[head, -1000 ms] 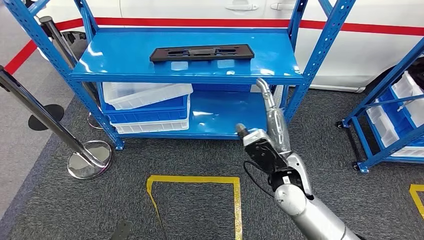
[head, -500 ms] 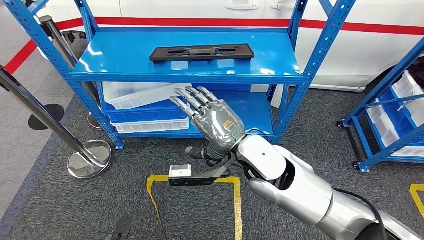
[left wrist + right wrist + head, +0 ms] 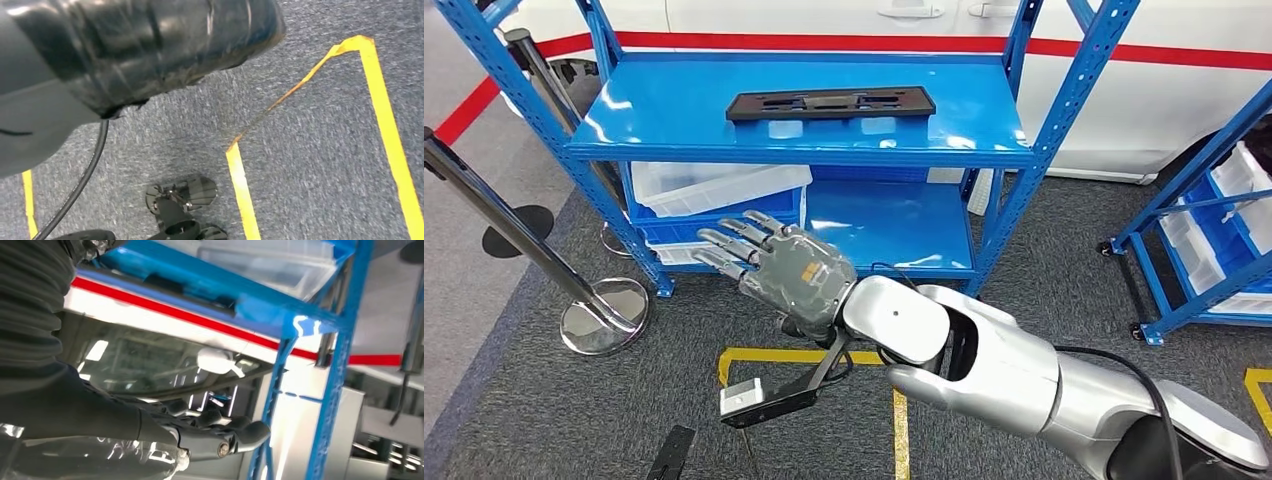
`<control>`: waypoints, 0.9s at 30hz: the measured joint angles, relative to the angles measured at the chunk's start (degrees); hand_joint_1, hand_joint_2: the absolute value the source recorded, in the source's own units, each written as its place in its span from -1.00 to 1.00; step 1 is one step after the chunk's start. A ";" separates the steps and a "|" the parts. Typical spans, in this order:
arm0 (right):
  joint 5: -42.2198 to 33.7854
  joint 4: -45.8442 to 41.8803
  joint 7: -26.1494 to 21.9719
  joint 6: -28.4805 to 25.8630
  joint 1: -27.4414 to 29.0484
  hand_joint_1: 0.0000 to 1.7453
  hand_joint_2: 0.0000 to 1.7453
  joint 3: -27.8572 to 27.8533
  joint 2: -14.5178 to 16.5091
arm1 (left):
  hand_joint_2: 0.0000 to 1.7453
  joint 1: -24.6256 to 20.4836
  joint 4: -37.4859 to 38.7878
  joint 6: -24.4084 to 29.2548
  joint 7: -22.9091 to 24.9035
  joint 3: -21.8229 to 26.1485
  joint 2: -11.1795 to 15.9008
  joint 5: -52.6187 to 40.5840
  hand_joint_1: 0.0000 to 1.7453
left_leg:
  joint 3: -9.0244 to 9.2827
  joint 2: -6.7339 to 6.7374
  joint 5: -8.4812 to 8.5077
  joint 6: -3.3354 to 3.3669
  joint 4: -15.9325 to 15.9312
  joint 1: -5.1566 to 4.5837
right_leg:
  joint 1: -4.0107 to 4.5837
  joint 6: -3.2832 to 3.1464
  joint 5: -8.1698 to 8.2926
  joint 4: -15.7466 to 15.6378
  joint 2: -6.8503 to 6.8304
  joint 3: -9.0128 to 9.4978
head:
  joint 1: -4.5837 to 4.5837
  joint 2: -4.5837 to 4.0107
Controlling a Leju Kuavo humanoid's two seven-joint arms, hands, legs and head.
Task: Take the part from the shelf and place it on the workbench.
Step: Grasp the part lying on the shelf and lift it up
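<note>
On the top shelf (image 3: 674, 115) the part (image 3: 830, 103) lay untouched while the right robot hand (image 3: 769, 265), fingers spread and empty, was low in front, so the reach step seemingly required lifting it to the part

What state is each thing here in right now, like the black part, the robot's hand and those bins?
Black part: lying flat on the top shelf, untouched.
Right hand: empty, fingers spread, raised in front of the shelf's lower level.
White bin: stacked tilted on the blue bin, on the lower shelf level.
Stanchion post: leaning in the picture, on its round base.
</note>
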 joint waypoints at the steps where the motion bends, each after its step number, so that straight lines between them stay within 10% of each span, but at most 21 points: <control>1: -0.71 0.16 0.05 -0.33 -0.03 -1.00 1.00 0.20 0.11 | -1.00 -0.01 0.00 0.01 0.02 0.00 0.01 -0.10 -1.00 | 0.28 -0.06 0.36 0.16 -0.64 0.27 | -0.02 0.18 -0.78 1.41 0.48 -0.76 | 0.05 0.00; 3: -2.22 0.67 0.16 -0.99 0.07 -1.00 1.00 0.60 0.12 | -1.00 -0.06 0.00 0.00 0.06 0.00 0.01 -0.15 -1.00 | 0.51 -0.26 0.68 0.28 -1.20 0.55 | -0.37 0.60 -3.42 7.79 1.58 -4.18 | 0.16 0.00; 5: -4.02 1.42 0.32 -1.53 0.48 -1.00 0.00 1.09 0.10 | -1.00 0.00 0.00 -0.24 0.17 0.00 0.02 0.06 -1.00 | 0.47 -0.56 0.57 0.17 -1.03 0.66 | -0.95 1.07 -4.78 14.37 1.91 -8.17 | 0.16 0.00; 7: -5.77 2.08 0.73 -2.55 0.94 -1.00 -1.00 1.48 0.09 | -1.00 0.11 0.00 -0.84 0.30 0.01 0.03 0.53 -1.00 | 0.56 -1.01 0.15 -0.31 -0.58 0.98 | -1.54 1.61 -1.94 13.46 1.92 -8.86 | 0.15 0.00; 10: -6.95 2.68 1.64 -5.01 1.31 -1.00 -1.00 1.61 0.10 | -1.00 0.17 0.03 -1.38 0.31 0.05 0.15 0.88 -1.00 | 0.21 -1.69 -1.08 -1.73 0.96 1.50 | -2.04 2.11 3.16 4.06 2.45 -5.56 | 0.26 0.00; 15: -4.28 3.05 3.53 -8.49 2.09 -1.00 -1.00 1.57 0.20 | -1.00 0.61 0.07 -1.31 0.37 0.09 0.29 0.74 -1.00 | -1.17 -1.74 -1.77 -3.50 2.10 1.73 | -1.62 -0.09 2.58 2.45 3.03 -5.33 | 0.21 0.00; 18: -3.05 3.03 4.42 -9.99 2.35 -1.00 -1.00 1.31 0.34 | -1.00 0.60 0.07 -0.96 0.48 0.11 0.32 0.61 -1.00 | -4.76 -1.05 -5.40 -3.69 9.62 1.71 | -1.39 -0.95 2.48 2.27 2.79 -5.07 | -0.03 0.00; 20: -2.39 3.05 5.00 -10.31 2.84 -1.00 0.00 1.15 0.37 | -1.00 0.71 0.07 -0.49 0.54 0.13 0.38 0.50 -1.00 | -8.73 -0.96 -7.49 -3.50 16.79 1.48 | -0.96 -1.24 2.39 2.28 2.62 -4.99 | -0.05 0.00; 22: -2.07 3.08 5.39 -10.28 3.25 -1.00 1.00 1.11 0.39 | -1.00 0.89 0.07 0.02 0.60 0.13 0.40 0.38 -1.00 | -9.81 -0.94 -5.87 -2.89 17.49 1.12 | -0.47 -1.44 2.30 2.29 2.56 -4.80 | -0.05 0.00; 25: -2.44 3.11 5.59 -9.99 3.32 -1.00 1.00 0.86 0.56 | -1.00 0.82 0.07 0.99 0.78 0.18 0.49 0.07 -1.00 | -5.93 -0.73 -0.12 -1.19 7.53 0.22 | 0.08 -1.59 2.18 2.27 2.53 -4.45 | 0.00 0.00; 27: -2.55 3.16 5.69 -9.85 3.33 -1.00 1.00 0.69 0.71 | -1.00 0.63 0.07 1.70 1.10 0.29 0.58 -0.31 -1.00 | -4.30 -0.61 0.72 -0.60 3.51 -0.34 | 0.12 -1.37 2.28 2.23 2.47 -4.66 | -0.01 0.00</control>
